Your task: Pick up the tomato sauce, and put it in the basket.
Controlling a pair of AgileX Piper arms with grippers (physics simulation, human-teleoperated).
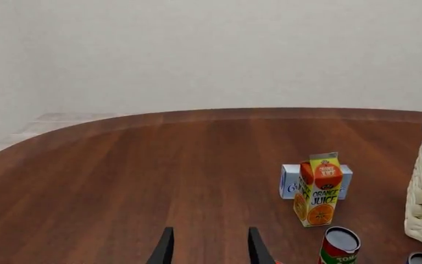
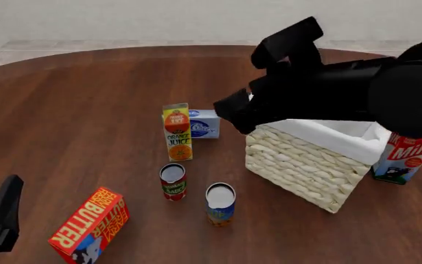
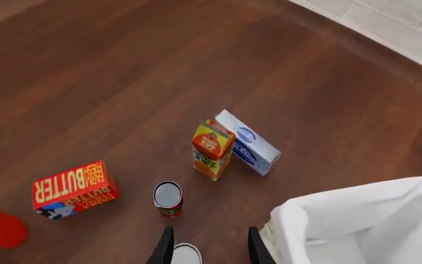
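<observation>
Table layout — cans and cartons to the left of the basket

The basket [image 2: 306, 165] sits right of centre. The tomato sauce [image 2: 173, 182] stands upright at its 9 o'clock, a second can [image 2: 221, 204] just beside that at 4 o'clock. The orange juice carton [image 2: 177, 132] rises at the sauce's 12 o'clock, a small box [image 2: 205, 124] touching behind it. The butter box [image 2: 89, 225] lies at 8 o'clock — the milk carton [image 2: 406, 159] stands at the basket's 3 o'clock.

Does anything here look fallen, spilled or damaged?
Nothing stands out. The tomato sauce, the other can, the orange juice carton and the milk carton stand upright, and the basket sits level. No spill shows on the table.
</observation>
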